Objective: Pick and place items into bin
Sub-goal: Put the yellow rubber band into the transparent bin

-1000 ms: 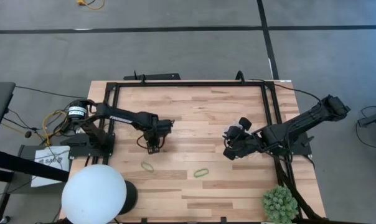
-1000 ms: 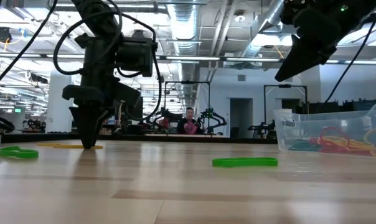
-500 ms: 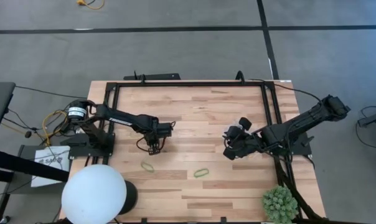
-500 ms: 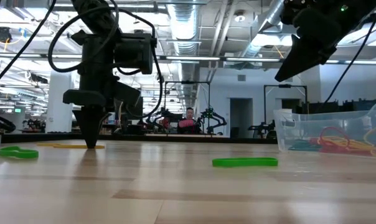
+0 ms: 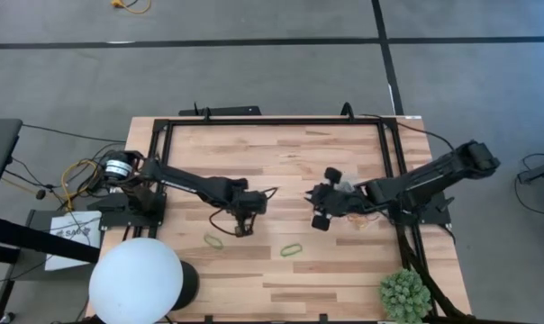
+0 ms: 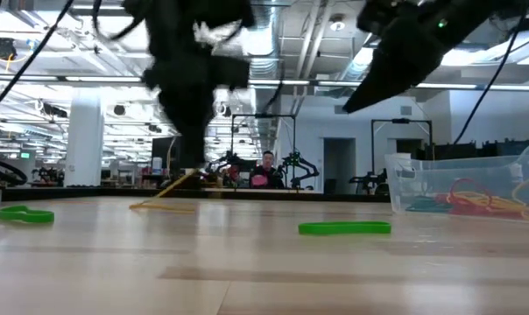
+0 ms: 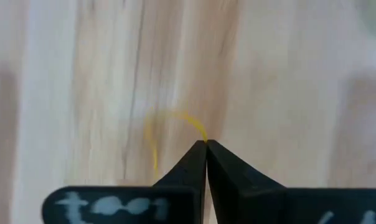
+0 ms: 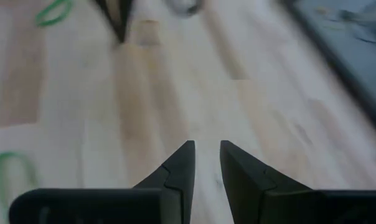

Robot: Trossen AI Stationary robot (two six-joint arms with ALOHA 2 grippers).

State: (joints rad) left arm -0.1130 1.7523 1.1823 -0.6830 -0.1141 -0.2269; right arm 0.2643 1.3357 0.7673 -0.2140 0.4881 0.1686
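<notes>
My left gripper (image 5: 245, 229) hangs over the middle of the table, shut on a thin yellow-orange rubber band (image 6: 168, 194), which also shows in the left wrist view (image 7: 166, 124). My right gripper (image 5: 319, 214) hovers to its right, fingers a little apart (image 8: 205, 146) with nothing between them. Two green bands lie flat on the wood nearer the front edge (image 5: 292, 249) (image 5: 214, 240). The clear bin (image 6: 466, 184), with several coloured bands inside, stands on the table on the right side of the low view. My left gripper pinches one strand of the yellow-orange band (image 7: 200, 134) between its two fingertips. The fingers come from above, pointing down. The band hangs slanting below them, and its lower end (image 6: 146, 206) still lies on the table.
A white globe (image 5: 135, 281) stands at the front left corner and a spiky green plant (image 5: 404, 294) at the front right. A black frame (image 5: 394, 171) rims the table. Bare wood lies between the two grippers. A person (image 6: 266, 171) sits far back in the room.
My left gripper has taken hold of the yellow-orange band, risen off the table and gone toward the table's right and slightly near edge. The band's held end has lifted while its other end stays on the wood. My right gripper has gone toward the table's left.
</notes>
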